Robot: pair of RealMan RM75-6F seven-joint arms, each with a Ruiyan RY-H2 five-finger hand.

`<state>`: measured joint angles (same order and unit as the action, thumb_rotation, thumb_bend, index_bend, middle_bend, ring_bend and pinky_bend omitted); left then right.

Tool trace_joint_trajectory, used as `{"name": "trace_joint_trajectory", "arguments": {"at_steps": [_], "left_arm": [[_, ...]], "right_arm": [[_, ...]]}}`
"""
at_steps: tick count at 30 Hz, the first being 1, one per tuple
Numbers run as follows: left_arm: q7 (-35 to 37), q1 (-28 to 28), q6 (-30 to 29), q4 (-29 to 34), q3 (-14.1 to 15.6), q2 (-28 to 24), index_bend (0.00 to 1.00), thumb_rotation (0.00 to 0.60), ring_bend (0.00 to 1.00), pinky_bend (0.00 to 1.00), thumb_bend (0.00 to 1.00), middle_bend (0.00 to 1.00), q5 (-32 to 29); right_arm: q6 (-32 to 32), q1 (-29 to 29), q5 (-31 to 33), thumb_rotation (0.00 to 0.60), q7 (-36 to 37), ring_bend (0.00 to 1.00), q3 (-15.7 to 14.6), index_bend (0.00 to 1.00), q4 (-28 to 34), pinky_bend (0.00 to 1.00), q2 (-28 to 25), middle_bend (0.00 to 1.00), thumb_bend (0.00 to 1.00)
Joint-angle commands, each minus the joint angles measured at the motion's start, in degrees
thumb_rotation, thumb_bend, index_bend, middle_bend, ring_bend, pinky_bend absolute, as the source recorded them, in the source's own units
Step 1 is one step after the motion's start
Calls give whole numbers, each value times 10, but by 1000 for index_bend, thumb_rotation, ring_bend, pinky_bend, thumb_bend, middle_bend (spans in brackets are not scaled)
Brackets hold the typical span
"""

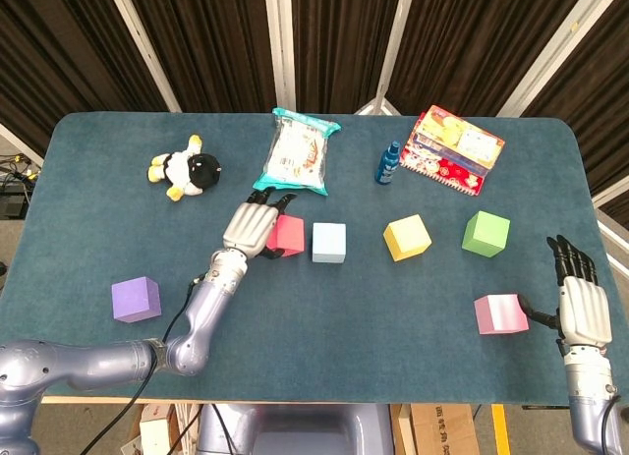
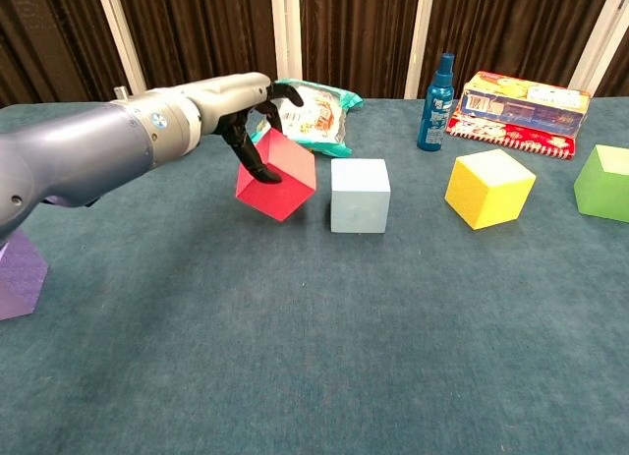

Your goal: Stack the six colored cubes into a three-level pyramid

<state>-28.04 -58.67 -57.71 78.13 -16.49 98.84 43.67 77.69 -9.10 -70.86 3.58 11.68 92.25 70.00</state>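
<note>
In left hand (image 2: 241, 106): unlabelled red cube (image 2: 280, 178)

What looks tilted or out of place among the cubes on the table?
The red cube is askew: the left hand holds it tilted onto a corner, just left of the light blue cube. The other cubes sit flat.

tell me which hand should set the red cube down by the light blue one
Left. The left hand already holds the red cube, tilted, right beside the light blue cube. The right hand sits far off by the pink cube.
</note>
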Motion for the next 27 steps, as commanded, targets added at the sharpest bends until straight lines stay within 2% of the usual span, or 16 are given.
{"name": "trace_joint_trajectory", "arguments": {"at_steps": [1,12,21,27], "left_arm": [[35,7,-4,-18,-4,16,136,600,60,114,298,380,26],[102,17,17,-73,-2,51,137,600,60,114,298,377,72],[101,28,29,-75,2,43,127,600,59,114,289,337,77],[76,37,36,-64,7,29,105,600,57,114,272,301,56]], "right_arm": [[0,0,1,600,0,0,0,0,0,0,0,0,284],[0,0,2,600,-1,0,0,0,1,0,-1,0,284],[-1,0,2,600,-1,0,-1,0,2,0,-1,0,284],[-1,0,1,600,-2,0,-1,0,3,0,-1,0,284]]}}
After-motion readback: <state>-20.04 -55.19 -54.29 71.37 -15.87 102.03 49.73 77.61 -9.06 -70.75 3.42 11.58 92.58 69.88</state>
